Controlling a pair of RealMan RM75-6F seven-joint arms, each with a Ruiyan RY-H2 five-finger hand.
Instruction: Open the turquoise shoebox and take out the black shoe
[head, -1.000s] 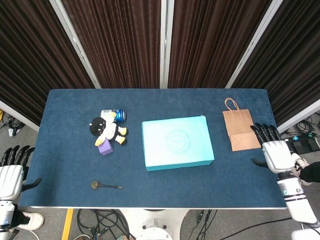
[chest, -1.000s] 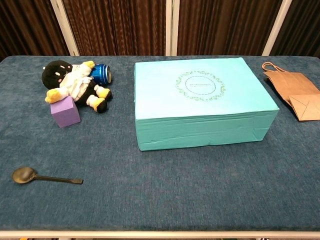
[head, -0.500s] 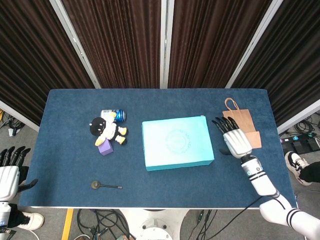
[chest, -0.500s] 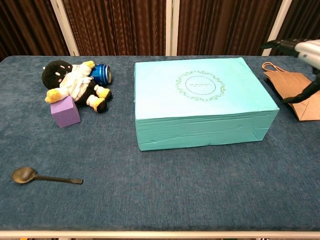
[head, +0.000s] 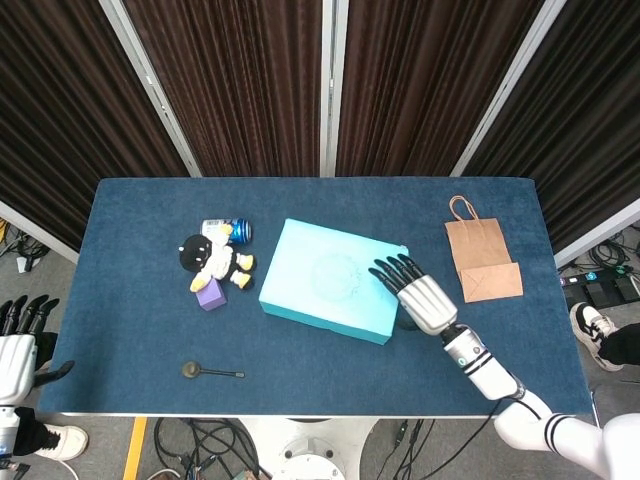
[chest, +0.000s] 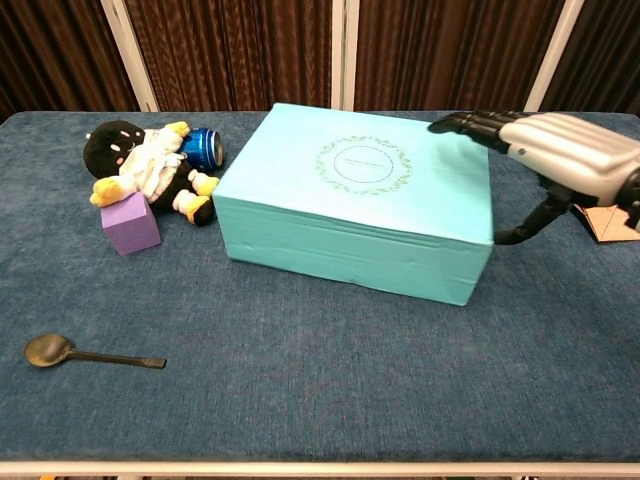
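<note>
The turquoise shoebox (head: 325, 280) (chest: 350, 200) lies shut in the middle of the blue table (head: 130, 320), turned askew, its left corner close to the plush toy. My right hand (head: 420, 295) (chest: 560, 150) is at the box's right end. Its fingers are spread flat over the lid and its thumb hangs down beside the right wall. My left hand (head: 15, 355) hovers off the table's left edge with its fingers apart, holding nothing. The black shoe is not visible.
A black and white plush toy (head: 212, 260) (chest: 145, 165), a purple block (head: 210, 295) and a blue can (head: 228, 230) lie left of the box. A spoon (head: 210, 371) (chest: 85, 352) lies near the front left. A brown paper bag (head: 480, 260) lies at the right.
My right hand swept in from the right edge onto the box's right end. The box slid left and turned, now nearly touching the toy. The left hand has barely moved.
</note>
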